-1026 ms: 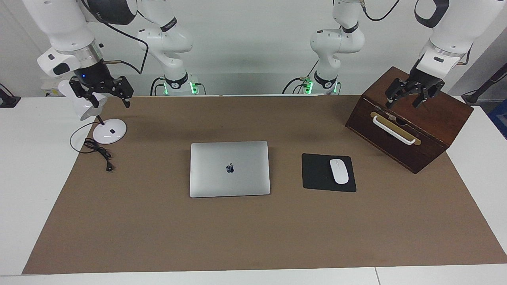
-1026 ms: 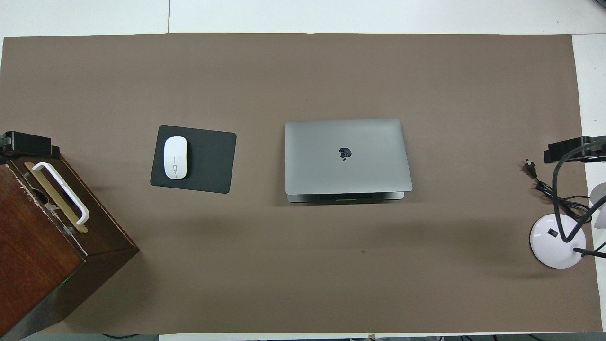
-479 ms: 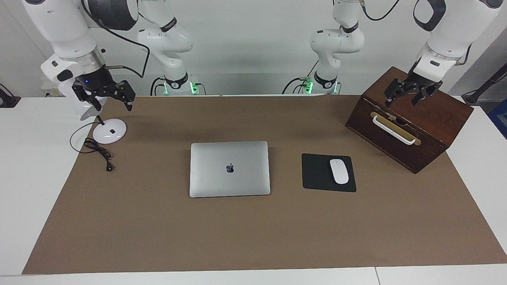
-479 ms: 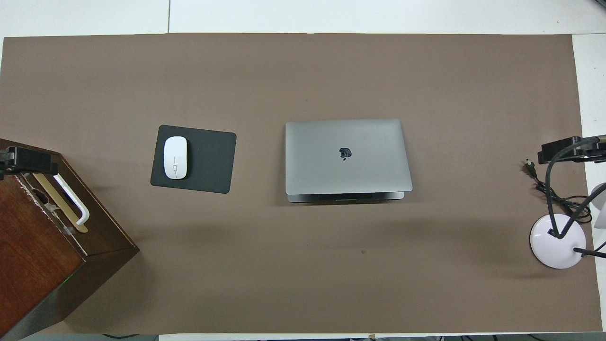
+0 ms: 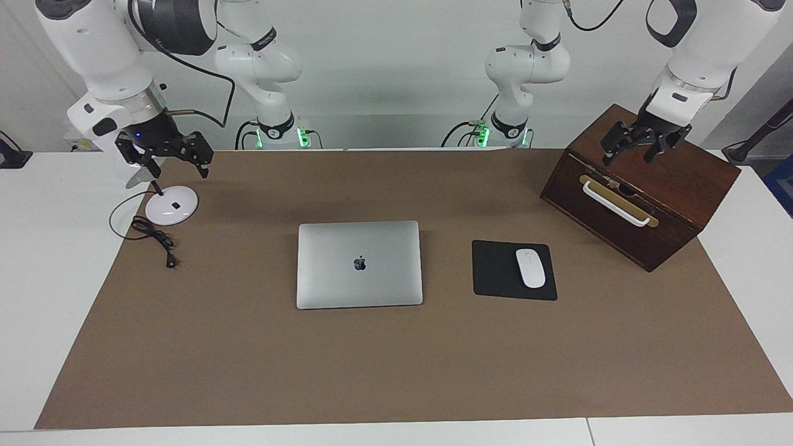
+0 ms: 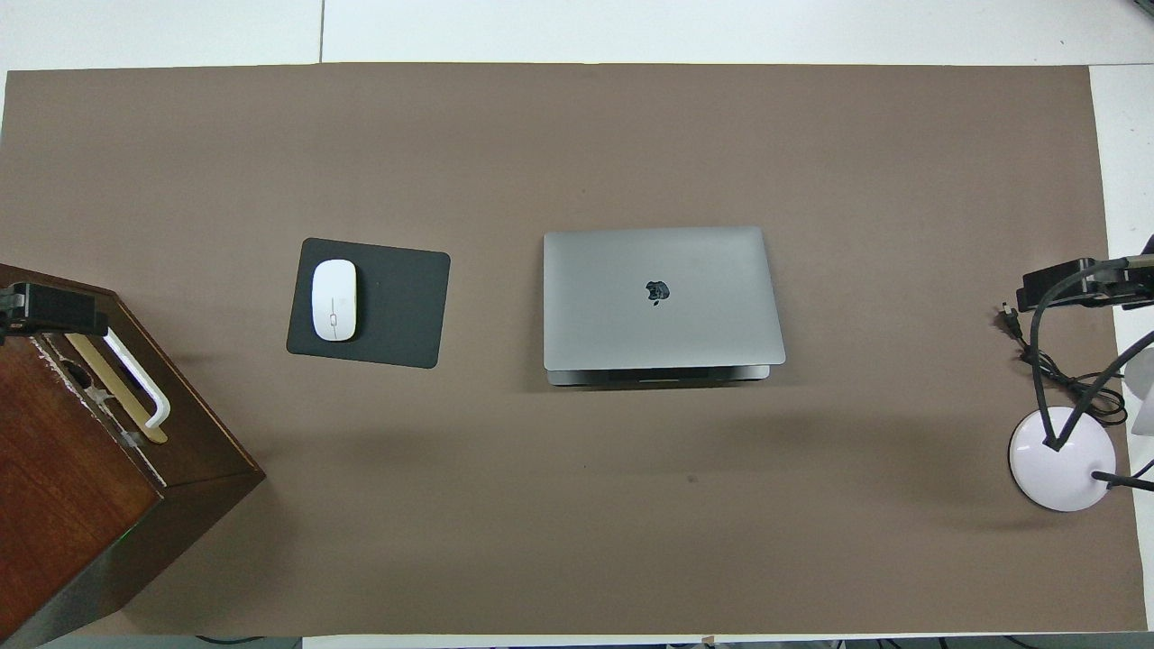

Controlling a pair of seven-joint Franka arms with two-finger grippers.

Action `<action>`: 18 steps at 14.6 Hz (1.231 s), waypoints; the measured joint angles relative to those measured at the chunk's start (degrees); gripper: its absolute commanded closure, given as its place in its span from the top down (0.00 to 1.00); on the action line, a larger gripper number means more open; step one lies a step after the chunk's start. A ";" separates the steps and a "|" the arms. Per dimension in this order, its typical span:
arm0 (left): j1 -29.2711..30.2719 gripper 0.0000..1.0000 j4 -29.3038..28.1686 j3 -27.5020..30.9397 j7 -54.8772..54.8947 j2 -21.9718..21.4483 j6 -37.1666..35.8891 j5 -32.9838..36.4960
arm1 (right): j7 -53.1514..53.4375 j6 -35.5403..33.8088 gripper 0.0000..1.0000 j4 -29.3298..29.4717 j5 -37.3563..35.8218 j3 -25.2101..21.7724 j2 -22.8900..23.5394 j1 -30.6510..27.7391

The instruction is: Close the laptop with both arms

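Thin silver-grey metal laptop [image 5: 359, 264] lying flat near the middle of the brown table mat [image 5: 396, 371], lid partly open with the apple logo up, base edge just peeking out on the side nearer the robots in the overhead view. By the look of it, not yet shut.

Black mouse pad [image 5: 513, 271] with white mouse [image 5: 530, 267] just beside the laptop, toward the left arm's end of the table. Dark wooden box with a white handle [image 5: 641, 186] further along that way than the laptop. White desk lamp [image 5: 168, 205] well apart from the laptop, toward the right arm's end.

Left gripper [image 5: 641, 145] hanging over the wooden box, fingers spread, nothing held. Right gripper [image 5: 170, 155] up over the desk lamp, fingers wide, empty too. Both well clear of the laptop.

Handling, as a judgement: stiff, fairly heavy for its thickness, smooth and slippery metal, hinge and screen easily hurt. Best pressed on the lid's two corners nearer the robots, one gripper each, gently and evenly, no pinching of the thin edge.
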 measured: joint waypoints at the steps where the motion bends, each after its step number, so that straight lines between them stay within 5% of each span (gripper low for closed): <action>1: 0.00 1.00 0.00 -0.02 0.00 0.00 0.01 0.00 | 0.00 0.00 1.00 0.00 0.00 0.00 0.00 0.00; 18: 0.00 1.00 0.00 -0.04 0.00 -0.01 0.06 0.01 | 0.00 0.02 1.00 0.16 0.00 0.51 -0.94 -0.02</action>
